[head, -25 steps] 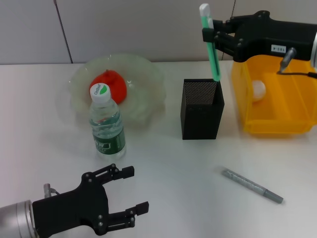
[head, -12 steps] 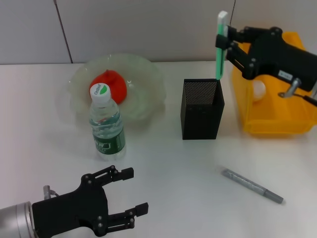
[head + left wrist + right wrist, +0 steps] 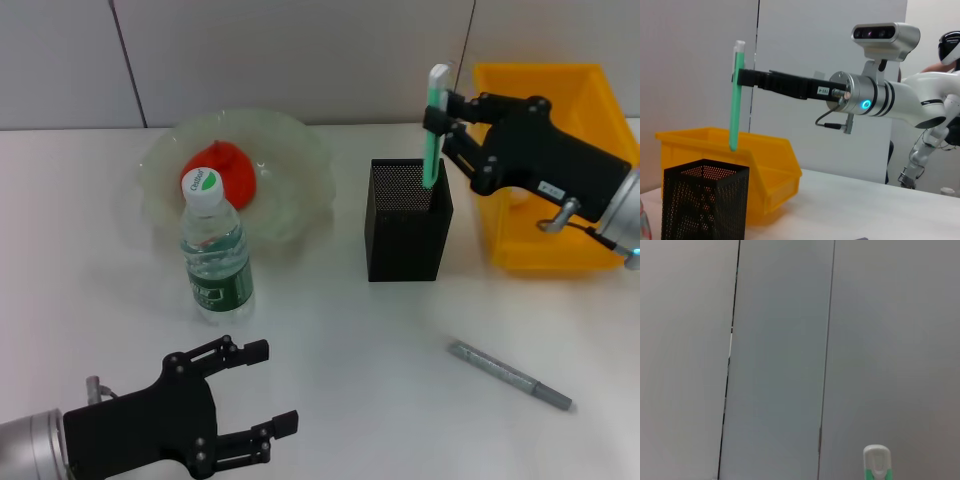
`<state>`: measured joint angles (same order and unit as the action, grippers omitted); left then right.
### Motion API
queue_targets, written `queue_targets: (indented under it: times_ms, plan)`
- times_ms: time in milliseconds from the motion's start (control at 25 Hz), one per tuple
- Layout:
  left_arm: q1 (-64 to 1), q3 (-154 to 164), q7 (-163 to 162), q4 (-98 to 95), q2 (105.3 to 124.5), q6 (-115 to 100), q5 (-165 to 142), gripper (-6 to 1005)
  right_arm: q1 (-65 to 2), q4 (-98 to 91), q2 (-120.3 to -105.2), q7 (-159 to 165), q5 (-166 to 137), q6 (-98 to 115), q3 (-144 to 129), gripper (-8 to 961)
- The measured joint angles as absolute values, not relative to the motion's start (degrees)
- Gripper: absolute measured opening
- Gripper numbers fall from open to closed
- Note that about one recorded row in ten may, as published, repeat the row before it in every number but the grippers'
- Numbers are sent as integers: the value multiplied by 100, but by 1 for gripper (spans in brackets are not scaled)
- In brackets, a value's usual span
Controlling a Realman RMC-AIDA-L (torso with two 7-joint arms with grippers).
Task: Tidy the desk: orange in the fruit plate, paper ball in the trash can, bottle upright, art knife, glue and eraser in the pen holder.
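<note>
I have the right gripper [image 3: 447, 128] pinching the green art knife [image 3: 432, 128] near its upper end, fingers pressed on the shaft and the tool hanging close to vertical. Compared with a second ago, the gripper has drifted back toward the pen holder [image 3: 408, 235] after swinging out over the yellow trash can [image 3: 545, 250], and the knife sits lower in the head view: its lower tip now overlaps the holder's far rim. The left wrist view shows the tip just above the mesh opening [image 3: 705, 172], not yet inside, so I judge insertion as imminent but not done. The right forearm reaches in from the right, roughly level, wrist extended across the trash can's near wall. The left gripper [image 3: 255, 400] is parked low at the near left edge of the desk, fingers spread and empty. Elsewhere, the orange [image 3: 222, 170] lies in the fruit plate [image 3: 300, 150], the bottle [image 3: 215, 250] stands upright just in front of that plate, and a grey pen-like item [image 3: 510, 375] lies flat on the desk, well apart from the holder. I cannot see the eraser or paper ball now.
</note>
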<state>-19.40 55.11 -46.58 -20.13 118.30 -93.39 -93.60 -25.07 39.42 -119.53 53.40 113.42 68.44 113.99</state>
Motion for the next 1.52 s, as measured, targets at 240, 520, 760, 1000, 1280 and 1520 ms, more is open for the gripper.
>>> queue_targets:
  times_ms: [240, 520, 760, 1000, 1280, 1520]
  plan:
    - [-1917, 5511, -4658, -2013, 11830, -9351, -9360, 801, -2706, 3414, -11946, 4971, 11551, 6831, 11406, 241]
    - [-1916, 5518, -4662, -2013, 11830, -9355, -9361, 801, -2935, 2919, -11941, 4714, 11582, 6694, 11442, 265]
    - [-1929, 5520, -4667, -2013, 11830, -9361, -9368, 800, -3068, 2642, -11950, 4584, 11585, 6453, 11433, 286]
    - [-1914, 5520, -4668, -2013, 11830, -9361, -9369, 800, -3134, 2437, -11956, 4515, 11585, 6320, 11401, 307]
    - [-1916, 5520, -4666, -2013, 11828, -9361, -9369, 799, -3035, 2391, -11971, 4500, 11585, 6369, 11426, 331]
    - [-1909, 5519, -4666, -2013, 11820, -9398, -9369, 799, -2922, 2473, -11970, 4499, 11845, 6545, 11431, 426]
